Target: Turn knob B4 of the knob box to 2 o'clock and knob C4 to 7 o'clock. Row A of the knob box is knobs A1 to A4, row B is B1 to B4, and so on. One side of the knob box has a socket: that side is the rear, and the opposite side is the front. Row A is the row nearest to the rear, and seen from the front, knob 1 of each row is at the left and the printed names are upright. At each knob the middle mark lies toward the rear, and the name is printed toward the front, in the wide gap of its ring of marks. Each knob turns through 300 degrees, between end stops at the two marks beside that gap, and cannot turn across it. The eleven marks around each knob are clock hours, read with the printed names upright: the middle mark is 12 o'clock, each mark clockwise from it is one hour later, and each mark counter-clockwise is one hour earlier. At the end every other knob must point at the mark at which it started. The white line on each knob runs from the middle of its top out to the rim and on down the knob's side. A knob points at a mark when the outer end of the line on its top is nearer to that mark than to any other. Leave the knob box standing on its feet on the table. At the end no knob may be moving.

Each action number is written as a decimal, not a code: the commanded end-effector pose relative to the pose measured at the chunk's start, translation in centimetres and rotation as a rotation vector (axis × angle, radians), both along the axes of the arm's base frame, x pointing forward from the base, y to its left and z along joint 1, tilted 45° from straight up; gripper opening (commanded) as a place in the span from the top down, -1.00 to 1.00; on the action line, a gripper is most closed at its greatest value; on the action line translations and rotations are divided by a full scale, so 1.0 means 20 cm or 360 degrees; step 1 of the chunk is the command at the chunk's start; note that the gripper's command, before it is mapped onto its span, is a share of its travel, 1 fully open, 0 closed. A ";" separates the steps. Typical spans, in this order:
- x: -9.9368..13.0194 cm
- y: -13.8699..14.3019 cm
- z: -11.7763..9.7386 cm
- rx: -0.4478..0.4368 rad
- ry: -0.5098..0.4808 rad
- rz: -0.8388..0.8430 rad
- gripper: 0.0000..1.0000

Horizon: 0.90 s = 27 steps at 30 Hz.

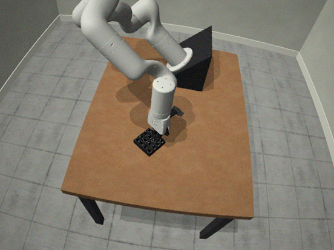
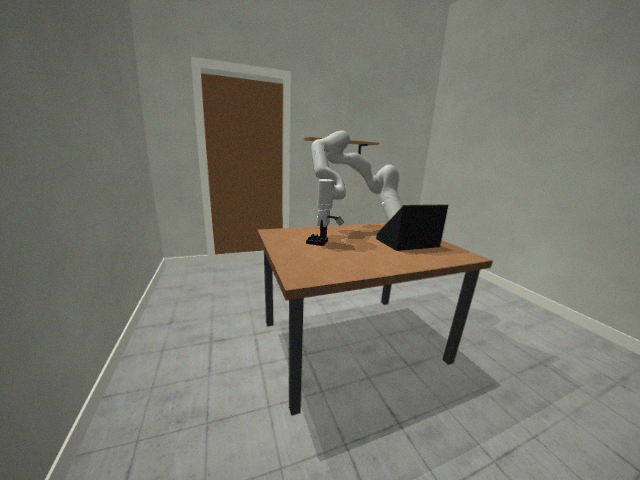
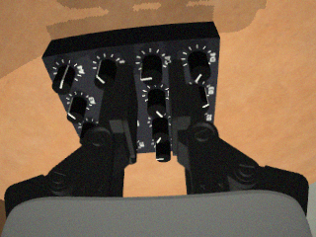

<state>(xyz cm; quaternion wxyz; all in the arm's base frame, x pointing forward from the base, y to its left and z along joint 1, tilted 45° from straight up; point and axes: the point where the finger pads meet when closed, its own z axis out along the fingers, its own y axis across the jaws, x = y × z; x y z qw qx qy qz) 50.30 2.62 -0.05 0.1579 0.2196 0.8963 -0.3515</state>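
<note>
The black knob box [image 1: 148, 143] [image 2: 315, 240] [image 3: 132, 39] stands on its feet on the brown table [image 1: 186, 170], turned at an angle to the table's edges. Its knobs carry white lines; some of the printed names can be read. My gripper [image 1: 162, 132] [image 2: 323, 235] [image 3: 151, 82] points straight down over the box's edge nearest the arm. Its fingers are part open and stand on either side of one column of knobs in the wrist view. A knob [image 3: 157, 98] lies between the fingers. I cannot tell whether the fingers touch it.
A black wedge-shaped block [image 1: 197, 61] [image 2: 416, 227] at the back of the table carries the arm's base. The arm's links reach over the table's back half. A door [image 2: 242, 160] is in the far wall.
</note>
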 end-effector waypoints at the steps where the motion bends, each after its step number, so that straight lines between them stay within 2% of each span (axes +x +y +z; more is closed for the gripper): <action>1: 0.00 0.00 0.00 0.0001 -0.0002 0.0001 0.61; 27: 0.01 -0.01 -0.01 0.0001 -0.0002 0.0001 0.61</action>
